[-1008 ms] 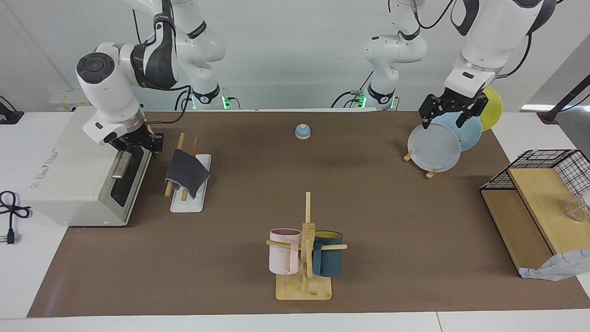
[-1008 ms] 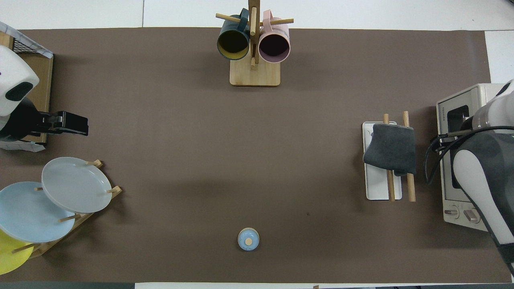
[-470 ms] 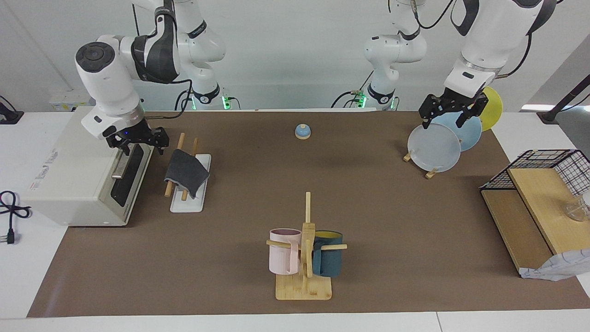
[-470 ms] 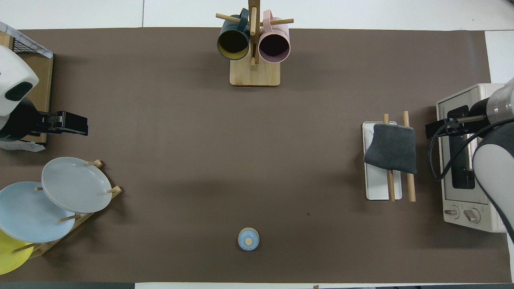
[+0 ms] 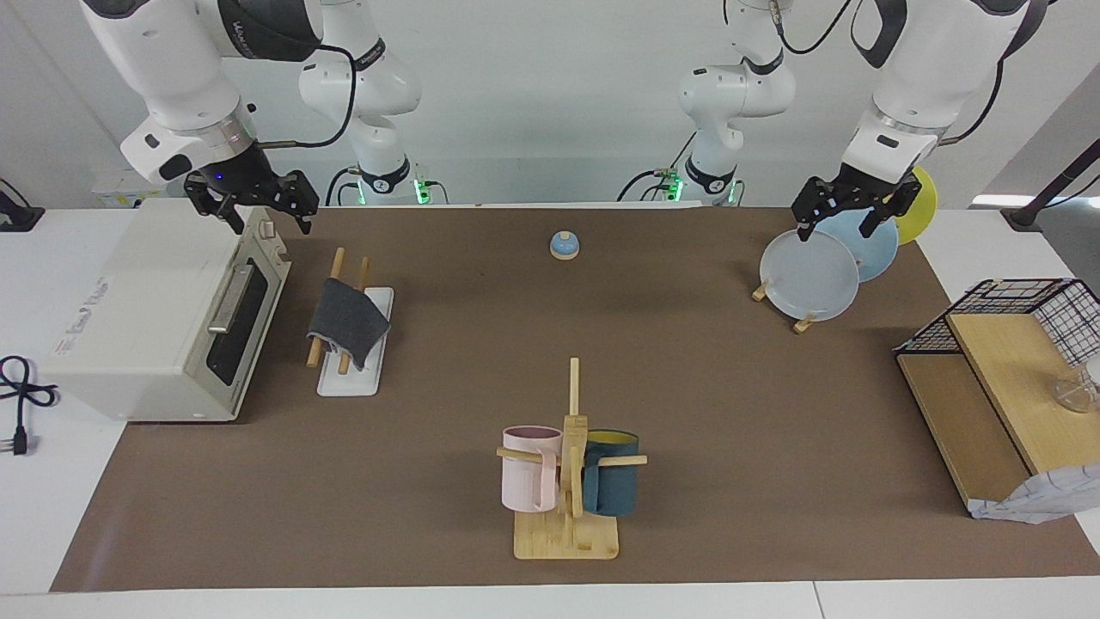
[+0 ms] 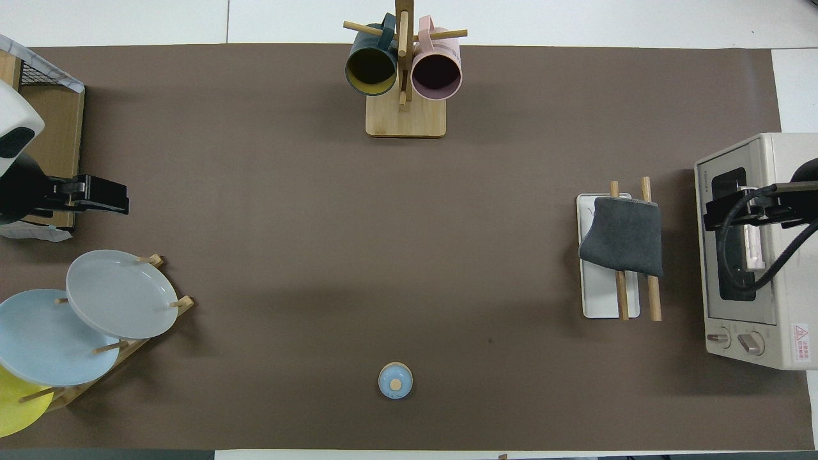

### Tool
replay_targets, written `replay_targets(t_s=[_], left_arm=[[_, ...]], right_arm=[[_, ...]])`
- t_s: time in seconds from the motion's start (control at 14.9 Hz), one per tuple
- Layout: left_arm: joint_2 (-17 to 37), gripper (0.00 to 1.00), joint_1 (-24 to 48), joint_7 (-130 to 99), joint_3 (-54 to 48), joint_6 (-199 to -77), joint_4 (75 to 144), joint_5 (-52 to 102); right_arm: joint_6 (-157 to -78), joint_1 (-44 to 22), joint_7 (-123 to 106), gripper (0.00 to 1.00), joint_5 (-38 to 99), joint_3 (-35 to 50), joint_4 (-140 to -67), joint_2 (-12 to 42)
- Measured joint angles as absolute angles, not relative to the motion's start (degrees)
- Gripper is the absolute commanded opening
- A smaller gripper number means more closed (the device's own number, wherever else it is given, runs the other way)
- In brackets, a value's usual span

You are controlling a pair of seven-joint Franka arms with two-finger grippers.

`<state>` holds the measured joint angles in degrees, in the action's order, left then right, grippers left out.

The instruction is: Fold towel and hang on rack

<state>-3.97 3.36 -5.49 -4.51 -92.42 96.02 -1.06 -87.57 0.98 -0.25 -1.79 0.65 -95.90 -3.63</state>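
The towel [image 5: 347,321], dark grey face outward, hangs folded over the two wooden dowels of the rack [image 5: 348,376], whose white base sits on the brown mat [image 5: 687,387] near the right arm's end of the table, just beside the toaster oven [image 5: 163,331]. The mat covers nearly the whole white table [image 5: 430,602], whose bare edges show around it. A white wall rises at the robots' side of the room.

The right gripper [image 5: 252,203] is raised over the middle of the toaster oven's front, fingers spread apart and holding nothing. The left gripper [image 5: 847,210] hangs beside the plate stand [image 5: 803,325] with its grey, blue and yellow plates near the mat's corner at the left arm's end, fingers likewise apart and empty.

A small blue bell [image 5: 564,245] rests near the mat's edge closest to the robots. The mug tree [image 5: 569,516], carrying a pink and a dark teal mug, stands at the mat's edge farthest from them. A wooden shelf with a wire basket [image 5: 1014,318] sits at the left arm's end of the table.
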Motion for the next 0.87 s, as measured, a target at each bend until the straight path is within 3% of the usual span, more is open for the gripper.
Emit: replay_targets(t_s=[0.34, 0.87], left_arm=[[-3.97, 1.0, 3.36, -5.49, -4.5, -92.36, 96.05, -1.06], [-3.97, 1.0, 3.33, -5.49, -4.46, -92.36, 96.05, -1.06]], right_arm=[[-87.62, -1.17, -0.05, 1.0, -1.78, -1.29, -95.82, -4.02], [-87.91, -1.17, -0.04, 1.0, -1.78, -2.09, -92.67, -0.1]])
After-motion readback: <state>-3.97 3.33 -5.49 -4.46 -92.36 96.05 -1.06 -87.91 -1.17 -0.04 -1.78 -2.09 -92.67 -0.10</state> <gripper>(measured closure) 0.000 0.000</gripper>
